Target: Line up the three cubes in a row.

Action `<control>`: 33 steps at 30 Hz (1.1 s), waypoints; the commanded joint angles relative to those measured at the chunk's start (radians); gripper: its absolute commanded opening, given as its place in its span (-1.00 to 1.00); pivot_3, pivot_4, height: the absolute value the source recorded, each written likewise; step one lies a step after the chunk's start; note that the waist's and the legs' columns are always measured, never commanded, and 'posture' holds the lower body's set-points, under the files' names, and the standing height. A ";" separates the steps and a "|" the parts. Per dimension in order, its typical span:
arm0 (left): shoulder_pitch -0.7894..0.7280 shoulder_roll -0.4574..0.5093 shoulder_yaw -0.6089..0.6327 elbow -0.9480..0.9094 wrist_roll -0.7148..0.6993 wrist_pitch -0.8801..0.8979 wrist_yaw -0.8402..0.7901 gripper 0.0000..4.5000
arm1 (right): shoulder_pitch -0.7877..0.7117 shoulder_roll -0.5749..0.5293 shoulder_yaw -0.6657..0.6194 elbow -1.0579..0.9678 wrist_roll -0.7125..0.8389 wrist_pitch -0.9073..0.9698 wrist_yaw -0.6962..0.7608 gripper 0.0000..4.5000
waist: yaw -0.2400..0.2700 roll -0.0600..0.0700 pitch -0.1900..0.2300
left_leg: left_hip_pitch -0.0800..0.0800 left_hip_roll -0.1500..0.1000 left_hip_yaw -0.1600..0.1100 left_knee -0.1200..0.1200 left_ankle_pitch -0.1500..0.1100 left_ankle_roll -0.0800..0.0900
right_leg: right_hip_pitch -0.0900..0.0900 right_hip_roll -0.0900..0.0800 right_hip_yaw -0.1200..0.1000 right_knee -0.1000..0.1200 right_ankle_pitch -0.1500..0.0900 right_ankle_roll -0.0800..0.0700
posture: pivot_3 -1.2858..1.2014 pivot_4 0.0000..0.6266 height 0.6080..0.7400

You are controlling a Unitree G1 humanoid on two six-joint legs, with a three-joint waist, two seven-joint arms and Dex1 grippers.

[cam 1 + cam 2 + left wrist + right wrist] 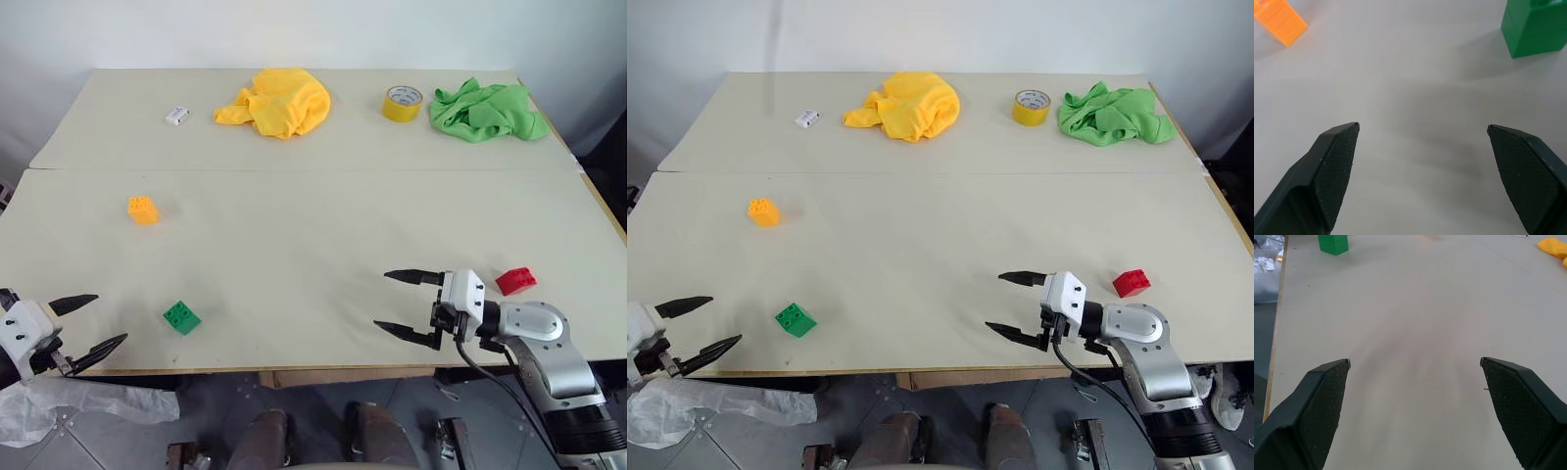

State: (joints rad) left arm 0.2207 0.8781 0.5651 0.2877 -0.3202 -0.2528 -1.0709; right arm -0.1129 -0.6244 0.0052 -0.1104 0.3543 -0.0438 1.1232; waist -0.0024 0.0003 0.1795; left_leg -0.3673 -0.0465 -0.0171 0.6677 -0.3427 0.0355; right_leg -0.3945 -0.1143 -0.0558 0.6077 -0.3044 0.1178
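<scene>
Both grippers are spread wide, holding nothing. Our left gripper [93,321] hangs at the table's near-left corner, black fingertips w/ cross-hatched pads [1337,169] aimed across the top toward the green cube [182,316]. Our right gripper [402,305] sits low over the near edge, right of centre, fingers pointing left, approx. level.

We see a pale, matte table [313,225], two boards butted w/ a seam running left to right. The cubes are hard glossy plastic, studs up, well apart from each other: orange-yellow cube [142,210] toward the left edge, mid-depth; green cube near the near edge, left side, turned diagonal to that edge; red cube [515,281] near the right edge, just behind our right wrist, its longer side running roughly left-right, slightly skewed.

Along the far edge: small white block [176,116], crumpled yellow cloth [279,102], yellow tape roll [403,103] lying flat, crumpled green cloth [485,112].
</scene>
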 commanded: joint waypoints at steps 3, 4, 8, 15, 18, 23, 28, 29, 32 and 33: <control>0.000 -0.014 0.009 -0.022 -0.039 0.026 0.012 0.99 | -0.004 -0.002 -0.007 -0.011 0.005 -0.023 0.001 1.00 | 0.000 0.000 0.000 | 0.000 0.000 0.000 0.000 0.000 0.000 | 0.000 0.000 0.000 0.000 0.000 0.000 | 0.03 -0.52 1.00; -0.005 -0.020 0.015 -0.032 -0.059 0.046 0.014 0.99 | -0.005 -0.002 -0.007 -0.011 0.005 -0.022 0.001 1.00 | 0.000 0.000 0.000 | 0.000 0.000 0.000 0.000 0.000 0.000 | 0.000 0.000 0.000 0.000 0.000 0.000 | 0.03 -0.52 1.00; -0.042 -0.018 0.054 -0.095 -0.163 0.156 0.015 0.99 | -0.008 0.004 -0.013 -0.015 0.014 -0.020 -0.005 1.00 | 0.002 -0.001 0.000 | 0.000 0.000 0.000 0.001 0.000 0.000 | 0.000 0.000 0.000 0.001 0.000 0.000 | 0.03 -0.52 1.00; -0.164 -0.011 -0.163 -0.506 -0.231 0.396 0.050 0.99 | -0.047 -0.004 -0.173 -0.142 0.147 0.135 -0.163 1.00 | 0.006 0.001 0.000 | -0.001 -0.001 -0.001 0.004 0.000 0.000 | 0.000 -0.001 0.001 0.003 0.000 0.000 | 0.03 -0.52 1.00; -0.316 -0.078 -0.328 -0.603 -0.229 0.482 0.118 0.99 | 0.012 -0.044 -0.322 -0.165 0.159 0.188 -0.246 1.00 | 0.009 0.001 -0.001 | -0.001 -0.001 -0.001 0.004 0.000 0.000 | 0.000 0.000 0.000 0.003 0.000 0.000 | 0.03 -0.52 1.00; -0.464 -0.171 -0.519 -0.648 -0.158 0.569 0.193 0.99 | 0.171 -0.063 -0.583 -0.132 0.176 0.238 -0.351 1.00 | 0.026 0.002 -0.001 | -0.002 -0.002 0.000 0.005 0.000 0.000 | -0.001 0.001 0.001 0.005 0.000 0.000 | 0.03 -0.52 1.00; -0.561 -0.276 -0.641 -0.625 -0.116 0.621 0.236 0.99 | 0.354 -0.022 -0.736 -0.023 0.131 0.216 -0.414 1.00 | 0.029 0.002 -0.001 | -0.002 -0.002 0.001 0.009 0.000 0.000 | 0.001 0.002 0.002 0.006 0.001 0.001 | 0.03 -0.52 1.00; -0.568 -0.290 -0.650 -0.620 -0.110 0.622 0.243 0.99 | 0.374 -0.017 -0.744 -0.008 0.125 0.209 -0.419 1.00 | 0.029 0.002 -0.001 | -0.002 -0.001 0.001 0.010 0.000 0.000 | 0.001 0.002 0.002 0.006 0.001 0.001 | 0.03 -0.52 1.00; -0.588 -0.326 -0.693 -0.604 -0.073 0.618 0.255 0.99 | 0.408 -0.009 -0.762 0.012 0.122 0.222 -0.445 1.00 | 0.021 0.004 -0.002 | -0.001 -0.001 0.003 0.010 0.000 0.000 | 0.001 0.003 0.004 0.006 0.001 0.001 | 0.03 -0.52 1.00; -0.591 -0.336 -0.707 -0.598 -0.059 0.614 0.258 0.99 | 0.415 -0.010 -0.763 0.007 0.125 0.231 -0.448 1.00 | 0.018 0.005 -0.003 | 0.000 -0.001 0.004 0.010 0.000 0.000 | 0.001 0.003 0.005 0.006 0.001 0.001 | 0.03 -0.52 1.00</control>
State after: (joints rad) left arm -0.3609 0.5496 -0.1264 -0.3006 -0.4025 0.3730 -0.8204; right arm 0.3032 -0.6237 -0.7191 -0.0727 0.4712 0.1967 0.6873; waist 0.0158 0.0051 0.1769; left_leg -0.3671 -0.0473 -0.0131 0.6783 -0.3424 0.0356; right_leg -0.3935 -0.1117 -0.0497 0.6136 -0.3036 0.1193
